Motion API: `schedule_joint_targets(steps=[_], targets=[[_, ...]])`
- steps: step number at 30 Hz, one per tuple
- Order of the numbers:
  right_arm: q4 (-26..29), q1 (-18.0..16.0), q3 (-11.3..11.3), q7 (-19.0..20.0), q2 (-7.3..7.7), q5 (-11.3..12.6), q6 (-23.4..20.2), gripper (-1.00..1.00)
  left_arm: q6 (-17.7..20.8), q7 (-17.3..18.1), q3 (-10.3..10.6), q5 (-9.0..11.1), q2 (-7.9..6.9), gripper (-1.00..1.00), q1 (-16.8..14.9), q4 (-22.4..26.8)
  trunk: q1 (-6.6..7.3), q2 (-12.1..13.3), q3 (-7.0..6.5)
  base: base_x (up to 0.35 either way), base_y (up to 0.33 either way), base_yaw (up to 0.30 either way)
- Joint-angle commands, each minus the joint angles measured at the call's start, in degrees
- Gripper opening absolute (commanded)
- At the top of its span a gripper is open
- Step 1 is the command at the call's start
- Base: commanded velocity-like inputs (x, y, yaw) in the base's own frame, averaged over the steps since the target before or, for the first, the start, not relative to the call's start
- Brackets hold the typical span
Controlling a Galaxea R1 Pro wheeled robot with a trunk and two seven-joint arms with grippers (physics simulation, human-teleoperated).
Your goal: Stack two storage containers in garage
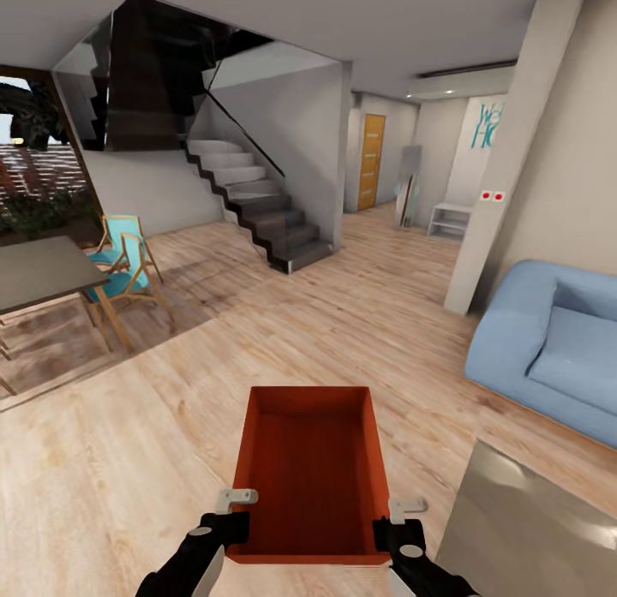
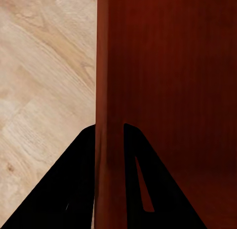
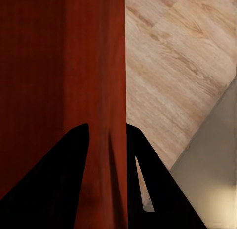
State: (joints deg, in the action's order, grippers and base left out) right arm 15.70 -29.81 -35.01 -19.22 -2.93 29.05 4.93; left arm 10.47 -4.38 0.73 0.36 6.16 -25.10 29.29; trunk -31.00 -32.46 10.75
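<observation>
Orange-red and lidless, the shallow rectangular plastic bin (image 1: pixel 313 473) hangs level above the light wood-plank floor (image 1: pixel 154 426), carried out ahead of the robot. The left gripper (image 1: pixel 230 518) pinches its left wall and the right gripper (image 1: pixel 396 523) its right wall, each with one finger inside and one outside, so the load stays balanced. The blue sofa (image 1: pixel 548 344) sits to the bin's right; the grey staircase (image 1: pixel 257 203) rises well beyond it.

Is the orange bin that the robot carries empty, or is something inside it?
Empty, as far as visible. The head view looks into the bin and shows only its bare orange floor and walls; the near corners are hidden behind the rim.
</observation>
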Motion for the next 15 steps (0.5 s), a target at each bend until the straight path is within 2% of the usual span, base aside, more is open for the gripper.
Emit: schedule_joint_targets(steps=[1,15], targets=[[-1.28,-0.07,0.03,-1.52,0.03,1.80,0.43,-1.00,0.34,-0.53,0.33,-0.44,0.00,-1.00,-0.03,0.32,-0.05,-0.08,0.09,0.323,0.000,0.000],[-1.28,-0.06,0.03,-1.52,0.03,1.80,0.43,-1.00,0.34,-0.45,0.33,-0.44,-0.35,-1.00,-0.03,0.32,-0.05,-0.08,0.09,0.323,0.000,0.000]])
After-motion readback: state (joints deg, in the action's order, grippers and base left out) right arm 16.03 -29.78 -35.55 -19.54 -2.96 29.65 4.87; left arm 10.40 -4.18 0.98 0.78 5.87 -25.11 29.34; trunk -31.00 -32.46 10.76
